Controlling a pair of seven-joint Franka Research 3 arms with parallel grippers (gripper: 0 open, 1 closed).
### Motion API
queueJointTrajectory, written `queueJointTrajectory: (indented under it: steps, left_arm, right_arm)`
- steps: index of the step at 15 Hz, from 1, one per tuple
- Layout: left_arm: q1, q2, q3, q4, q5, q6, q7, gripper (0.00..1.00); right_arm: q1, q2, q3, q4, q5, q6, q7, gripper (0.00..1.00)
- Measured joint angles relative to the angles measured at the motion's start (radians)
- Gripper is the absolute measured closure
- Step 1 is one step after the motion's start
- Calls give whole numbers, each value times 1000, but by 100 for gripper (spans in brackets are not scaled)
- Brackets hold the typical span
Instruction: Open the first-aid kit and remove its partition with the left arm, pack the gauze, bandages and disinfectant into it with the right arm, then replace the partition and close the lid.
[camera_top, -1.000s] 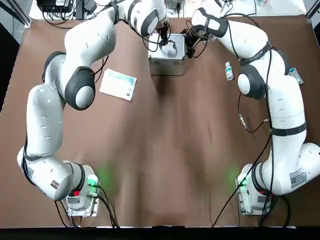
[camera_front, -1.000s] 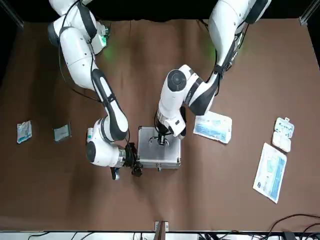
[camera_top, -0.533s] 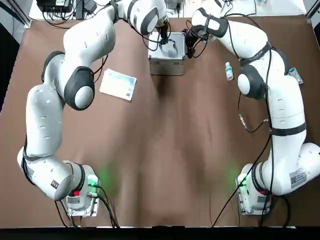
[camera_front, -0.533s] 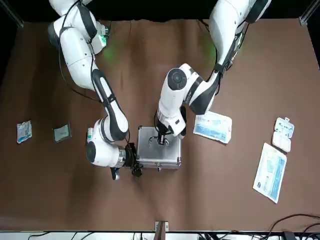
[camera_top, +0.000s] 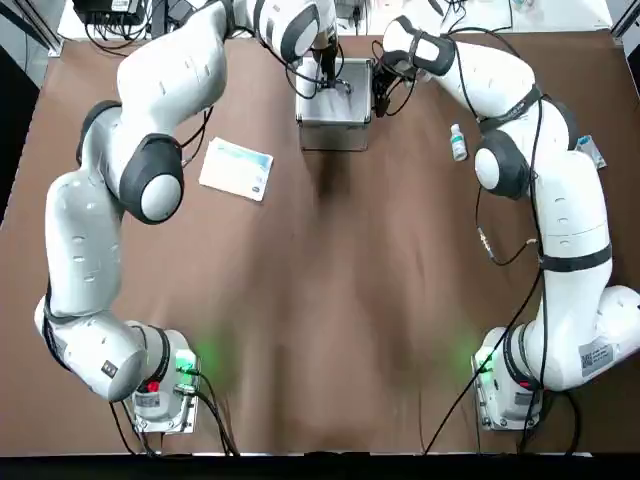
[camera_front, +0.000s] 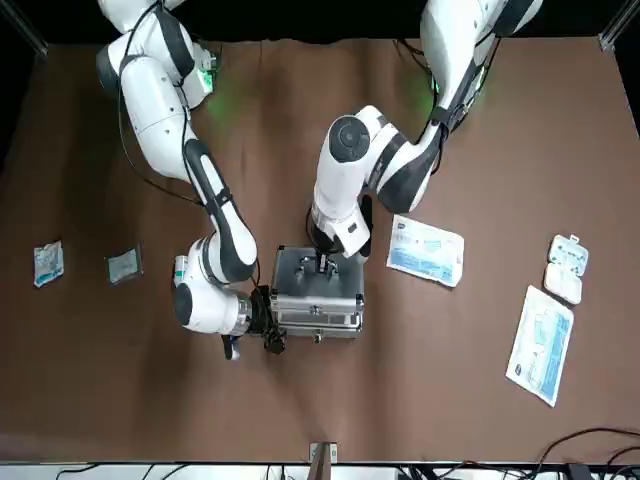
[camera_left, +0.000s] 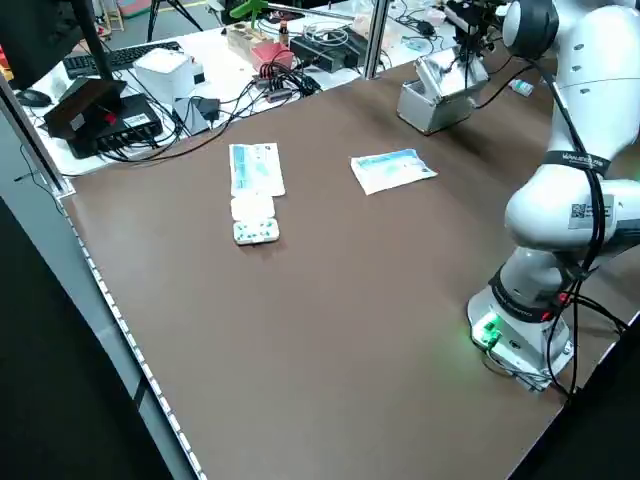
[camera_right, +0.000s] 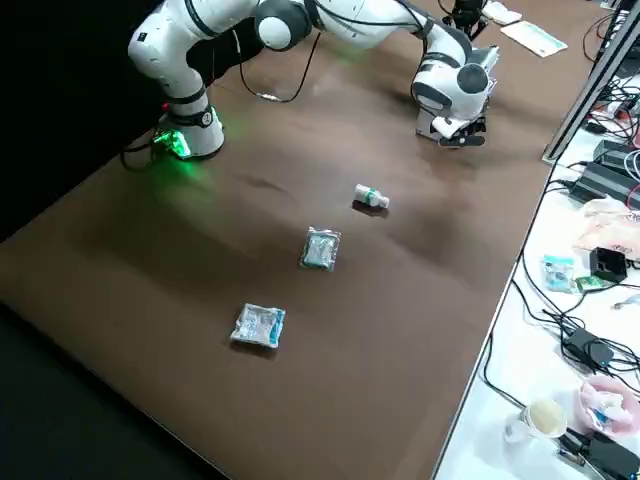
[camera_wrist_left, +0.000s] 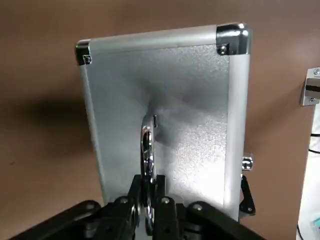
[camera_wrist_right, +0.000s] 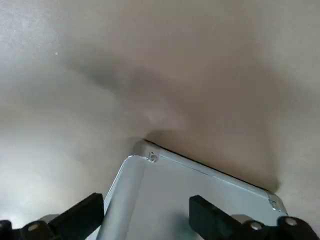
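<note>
Top view: the left gripper (camera_top: 328, 72) pinches the wire handle (camera_top: 340, 84) on the lid (camera_top: 345, 92) of the first-aid kit (camera_top: 334, 128) at the table's far edge. Left wrist view: fingers (camera_wrist_left: 161, 209) clamped on the handle. Right wrist view: the right gripper (camera_wrist_right: 147, 212) spread wide, straddling the case's corner.

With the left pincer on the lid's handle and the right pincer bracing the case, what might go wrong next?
The left pincer pinches only the thin wire handle, so the lid could slip free and drop shut. The right pincer braces just one side of the case; the case might tip or slide.
</note>
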Motion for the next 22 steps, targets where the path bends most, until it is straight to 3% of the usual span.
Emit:
queueJointTrajectory:
  steps: [22]
  left_arm:
    - [-5,-29,-47,12,-1,-163,-7,87]
  right_arm:
    - [2,7,1,5,0,3,-13,19]
